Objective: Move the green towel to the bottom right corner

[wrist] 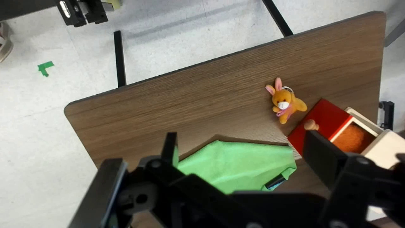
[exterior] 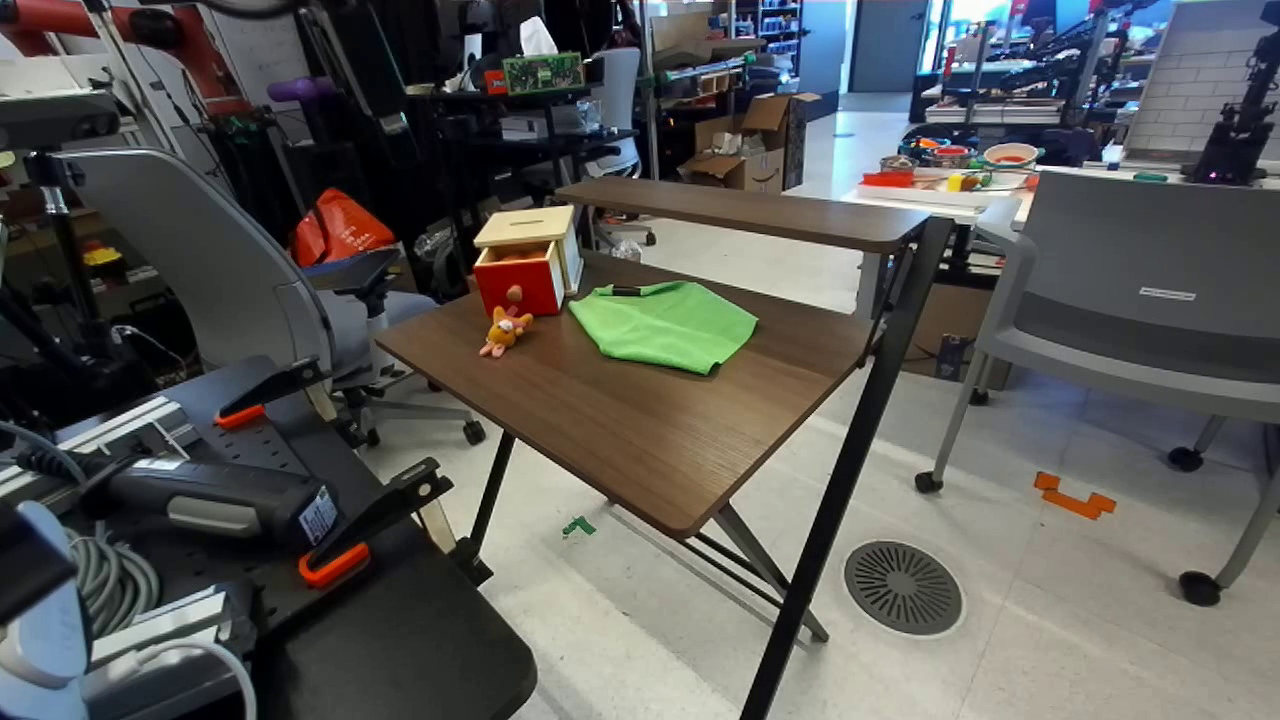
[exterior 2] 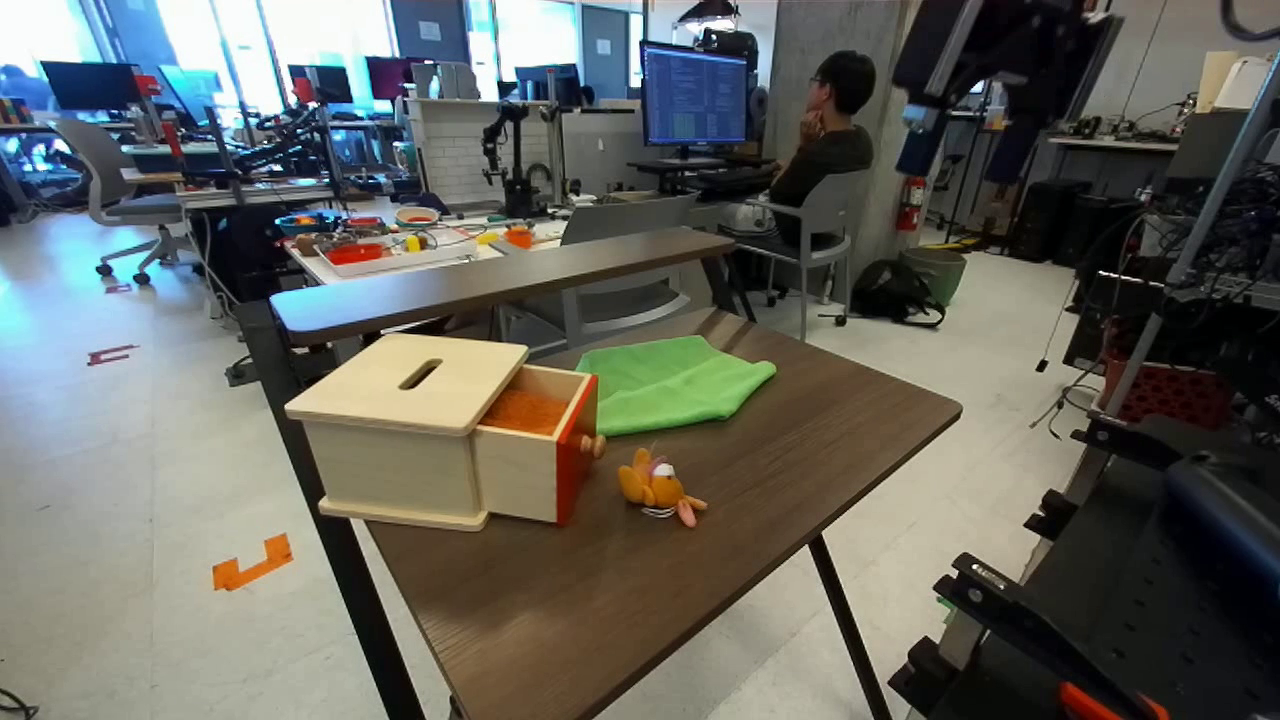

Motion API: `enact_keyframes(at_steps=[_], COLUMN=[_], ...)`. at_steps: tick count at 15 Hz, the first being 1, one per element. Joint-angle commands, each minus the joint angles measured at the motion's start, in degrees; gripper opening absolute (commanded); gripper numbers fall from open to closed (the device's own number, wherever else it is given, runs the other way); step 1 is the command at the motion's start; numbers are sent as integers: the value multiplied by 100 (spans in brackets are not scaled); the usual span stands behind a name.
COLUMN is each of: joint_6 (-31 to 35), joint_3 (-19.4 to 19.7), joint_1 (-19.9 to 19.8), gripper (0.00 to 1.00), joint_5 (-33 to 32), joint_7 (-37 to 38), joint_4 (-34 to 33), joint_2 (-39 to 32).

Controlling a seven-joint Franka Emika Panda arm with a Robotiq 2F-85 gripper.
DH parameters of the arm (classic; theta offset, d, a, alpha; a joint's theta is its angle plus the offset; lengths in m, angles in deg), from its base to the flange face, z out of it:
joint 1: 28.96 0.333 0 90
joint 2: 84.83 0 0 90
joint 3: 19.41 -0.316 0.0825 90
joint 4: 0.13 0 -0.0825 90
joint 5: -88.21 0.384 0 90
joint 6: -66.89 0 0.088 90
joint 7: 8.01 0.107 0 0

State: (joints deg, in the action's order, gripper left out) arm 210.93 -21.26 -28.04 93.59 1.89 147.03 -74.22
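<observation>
The green towel (exterior: 665, 328) lies loosely spread and partly folded on the brown table (exterior: 640, 430). It also shows in an exterior view (exterior 2: 680, 390), partly behind the wooden box, and in the wrist view (wrist: 237, 161). A dark label shows at one folded edge. My gripper (wrist: 242, 139) is open and empty, with its fingers wide apart above the table. In the wrist view the towel appears between and below the fingers, and the gripper body hides part of it. The gripper (exterior 2: 963, 150) also hangs high at the upper right of an exterior view, apart from the towel.
A wooden box (exterior 2: 400, 430) with its red-fronted drawer (exterior: 520, 283) pulled open stands beside the towel. An orange plush toy (wrist: 286, 104) lies in front of the drawer. A raised shelf (exterior: 740, 212) runs along one table side. A black bench (exterior: 400, 610) with clamps stands nearby.
</observation>
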Motion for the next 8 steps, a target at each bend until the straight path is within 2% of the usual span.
enact_keyframes(at_steps=[1, 5, 8], joint_6=[41, -15, 113], joint_3=[67, 58, 164], joint_1=[18, 31, 198], gripper=[100, 100, 100], joint_5=[401, 427, 295], joint_7=[16, 327, 952], joint_4=[-1129, -2464, -3533], joint_2=[-1483, -2957, -4005])
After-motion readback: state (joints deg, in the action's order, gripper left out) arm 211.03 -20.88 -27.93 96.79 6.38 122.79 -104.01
